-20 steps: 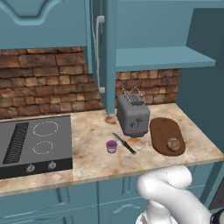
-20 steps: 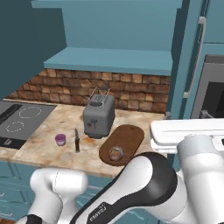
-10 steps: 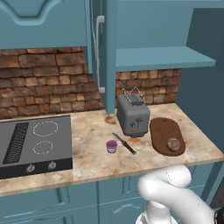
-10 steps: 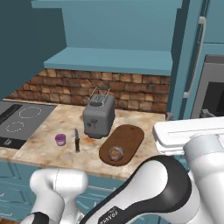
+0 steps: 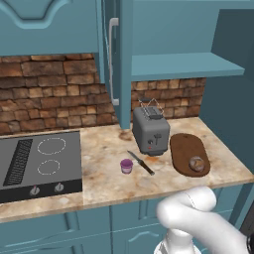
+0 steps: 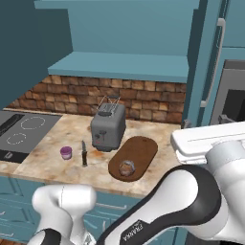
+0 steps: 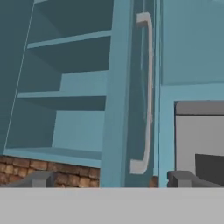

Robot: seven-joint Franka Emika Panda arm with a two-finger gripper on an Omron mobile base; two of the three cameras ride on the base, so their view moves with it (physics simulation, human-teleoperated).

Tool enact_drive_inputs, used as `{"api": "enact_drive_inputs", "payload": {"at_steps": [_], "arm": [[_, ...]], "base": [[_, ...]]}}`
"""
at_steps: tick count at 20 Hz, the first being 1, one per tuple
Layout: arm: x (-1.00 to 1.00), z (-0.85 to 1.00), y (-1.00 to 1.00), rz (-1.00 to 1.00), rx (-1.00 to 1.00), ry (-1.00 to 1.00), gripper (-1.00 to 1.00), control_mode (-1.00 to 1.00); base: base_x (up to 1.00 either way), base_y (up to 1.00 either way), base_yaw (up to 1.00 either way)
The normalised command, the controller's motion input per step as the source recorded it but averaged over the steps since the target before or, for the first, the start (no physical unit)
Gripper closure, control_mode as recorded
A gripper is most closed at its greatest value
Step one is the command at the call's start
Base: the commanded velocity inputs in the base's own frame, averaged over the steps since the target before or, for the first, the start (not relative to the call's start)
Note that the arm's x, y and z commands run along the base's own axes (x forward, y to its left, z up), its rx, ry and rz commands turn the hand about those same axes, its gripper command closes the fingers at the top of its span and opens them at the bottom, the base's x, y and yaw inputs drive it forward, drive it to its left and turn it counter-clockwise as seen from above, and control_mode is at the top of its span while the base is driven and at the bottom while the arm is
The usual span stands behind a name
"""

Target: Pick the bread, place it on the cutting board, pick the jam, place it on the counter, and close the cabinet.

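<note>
We see the bread (image 5: 197, 163) on the cutting board (image 5: 187, 153); the jam (image 5: 126, 165) stands on the table (image 5: 104, 149) beside a knife (image 5: 141, 162); the cabinet (image 7: 131, 92) door stands ajar; our end effector (image 7: 111, 178) is spread wide, gripping nothing, facing its handle (image 7: 146, 92).

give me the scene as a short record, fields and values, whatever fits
bread: on the cutting board, near its front end, bread at
jam: jar standing on the counter, left of the knife
toaster: upright at the back, beside the board
cabinet: both doors open, door edge-on, shelves bare
stovetop: at the counter's left
pincer: open, holding nothing, facing the right door's silver handle
left to do: close the cabinet
</note>
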Motion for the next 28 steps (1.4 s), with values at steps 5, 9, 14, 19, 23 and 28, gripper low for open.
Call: {"api": "enact_drive_inputs", "payload": {"at_steps": [5,9,14,19,23,28], "arm": [[0.18,0.00,-0.06,0.06,0.00,0.00,-1.00,-1.00],[0.23,0.00,-0.09,0.07,0.00,0.00,-1.00,-1.00],[0.20,0.00,-0.13,0.09,0.00,0.00,-1.00,-1.00],[0.16,0.00,-0.17,0.11,0.00,0.00,-1.00,-1.00],[0.12,0.00,-0.19,0.12,0.00,0.00,-1.00,-1.00],[0.09,0.00,-0.15,0.12,0.00,0.00,-1.00,-1.00]], "base": [[0.00,0.00,0.00],[0.00,0.00,0.00],[0.00,0.00,0.00],[0.00,0.00,0.00],[0.00,0.00,0.00],[0.00,0.00,0.00]]}}
